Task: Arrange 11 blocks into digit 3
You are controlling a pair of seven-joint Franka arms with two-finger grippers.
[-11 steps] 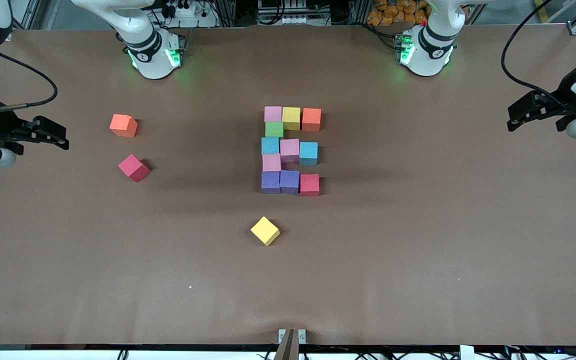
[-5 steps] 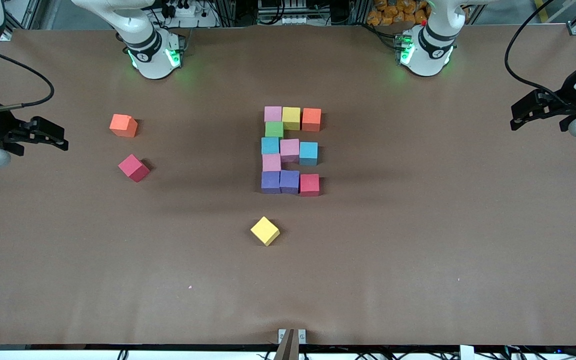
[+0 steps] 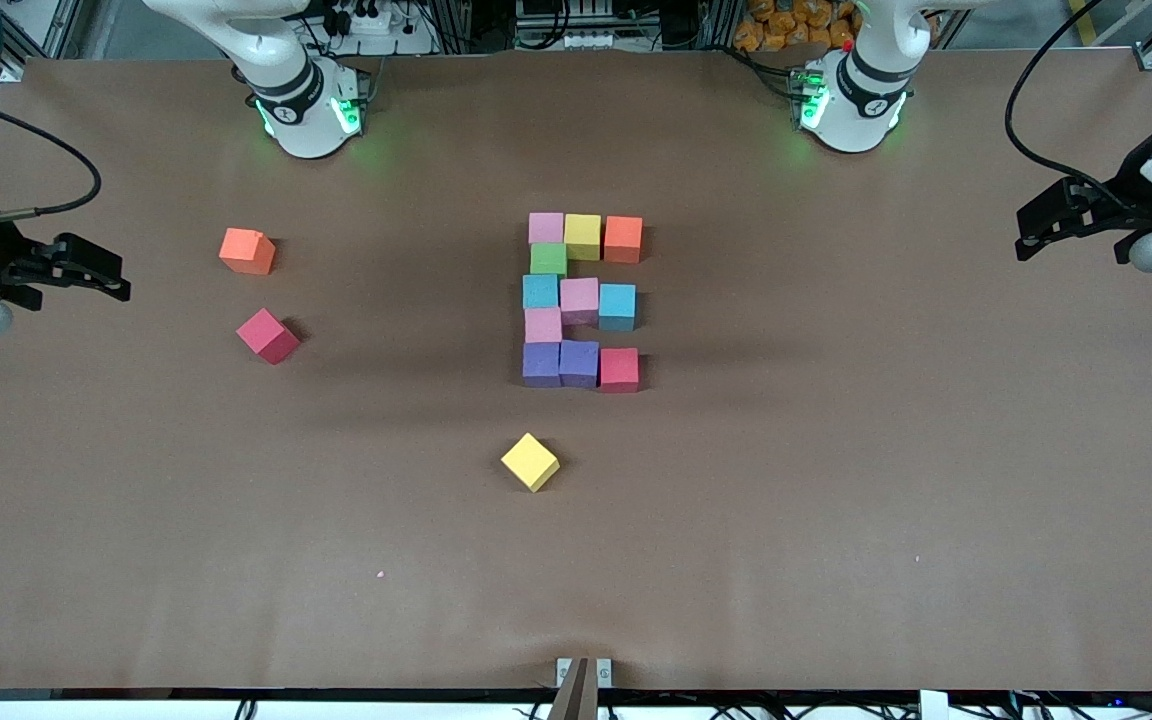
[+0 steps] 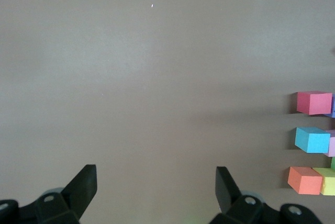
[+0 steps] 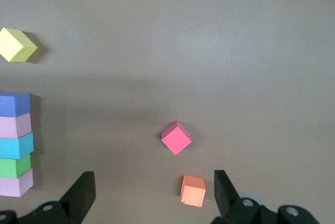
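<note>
Left jaws: we see the left gripper [image 3: 1026, 237] spread wide and holding nothing, hanging over the bare worktop at the left arm's end, well apart from every cube.
Right jaws: the right gripper [image 3: 121, 283] is likewise wide open and empty, over the right arm's end of the worktop; both arms wait.
Why they hang there: we judge the arms are pulled aside so that the built figure is left in plain sight and unbumped.
Figure: the digit 3 [image 3: 581, 300], made of small matte foam-like cubes, lies at the middle of the brown paper-covered worktop [image 3: 836, 480]; we count eleven cubes in it.
Rows: farthest from the front camera, pink, yellow and orange; then a green cube [image 3: 548, 258]; then blue, pink and blue; then one pink; nearest, two purple and a red cube [image 3: 619, 368].
Fit: the spine runs along the side toward the right arm, so from the front it reads like an "E"; the cubes mostly touch, though the end cubes of the rows sit slightly off, as far as we can tell.
Spares: a loose yellow cube [image 3: 530, 461] lies nearer the front camera than the figure; a loose orange cube [image 3: 247, 250] and a loose crimson cube [image 3: 267, 335] lie toward the right arm's end.
Progress: we judge the task done, spares being left over.
</note>
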